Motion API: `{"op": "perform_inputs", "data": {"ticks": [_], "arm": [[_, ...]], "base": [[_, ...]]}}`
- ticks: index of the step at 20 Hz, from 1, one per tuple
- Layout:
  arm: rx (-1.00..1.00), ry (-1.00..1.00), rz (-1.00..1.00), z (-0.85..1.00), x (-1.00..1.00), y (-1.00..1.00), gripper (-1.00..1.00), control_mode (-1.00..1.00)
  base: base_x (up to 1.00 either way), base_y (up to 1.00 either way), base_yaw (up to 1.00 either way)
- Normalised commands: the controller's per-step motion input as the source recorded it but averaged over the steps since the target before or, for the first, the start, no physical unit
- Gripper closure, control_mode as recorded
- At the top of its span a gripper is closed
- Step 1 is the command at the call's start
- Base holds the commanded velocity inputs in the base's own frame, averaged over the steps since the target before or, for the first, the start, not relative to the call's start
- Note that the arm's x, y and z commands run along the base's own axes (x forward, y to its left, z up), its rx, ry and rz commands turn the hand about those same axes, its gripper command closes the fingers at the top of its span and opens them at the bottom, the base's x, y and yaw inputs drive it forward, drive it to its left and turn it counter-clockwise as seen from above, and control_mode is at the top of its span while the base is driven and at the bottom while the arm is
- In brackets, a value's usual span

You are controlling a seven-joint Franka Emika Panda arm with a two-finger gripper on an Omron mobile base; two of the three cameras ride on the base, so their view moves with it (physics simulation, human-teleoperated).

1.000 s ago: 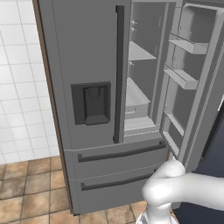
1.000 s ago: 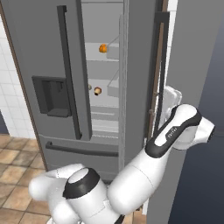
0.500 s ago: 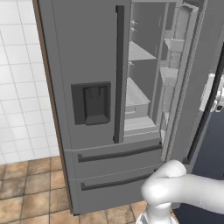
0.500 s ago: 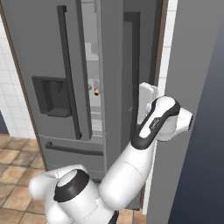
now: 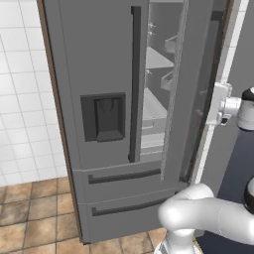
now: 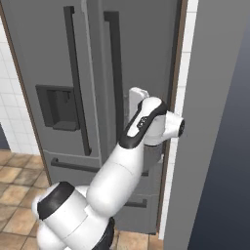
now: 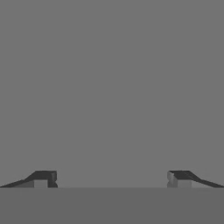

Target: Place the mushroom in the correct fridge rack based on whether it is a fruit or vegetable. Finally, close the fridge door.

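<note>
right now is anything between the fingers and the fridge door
Nothing visible. In the hand view the open fingers face plain grey door surface, with nothing in the gap. The left base view shows the hand against the outside of the nearly closed door.

My end effector (image 7: 111, 178) faces the outside of the fridge door (image 5: 194, 99), fingertips (image 7: 43, 178) wide apart with only flat door panel ahead of them. Beyond that door, through the narrow gap, lie the inner shelves (image 5: 155, 106). Left of me stands the other door (image 5: 92, 84) with its dispenser (image 5: 104, 117); the drawers (image 5: 124, 191) sit below.
</note>
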Motion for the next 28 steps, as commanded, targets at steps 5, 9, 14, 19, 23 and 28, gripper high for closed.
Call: {"op": "perform_inputs", "data": {"ticks": [5,9,14,19,23,28], "arm": [[-0.07,0.00,-0.31,0.02,0.39,0.86,-1.00,-1.00],[-0.05,0.02,-0.36,0.12,0.46,0.63,-1.00,-1.00],[-0.01,0.15,-0.25,0.28,0.53,0.16,-1.00,-1.00],[0.00,0.20,-0.20,0.19,0.49,0.00,-1.00,-1.00],[0.00,0.12,-0.15,0.01,0.54,0.00,-1.00,-1.00],[0.00,0.05,-0.11,-0.01,0.39,0.00,-1.00,-1.00]], "base": [[0.00,0.00,0.00],[0.00,0.00,0.00],[0.00,0.00,0.00],[0.00,0.00,0.00],[0.00,0.00,0.00],[0.00,0.00,0.00]]}}
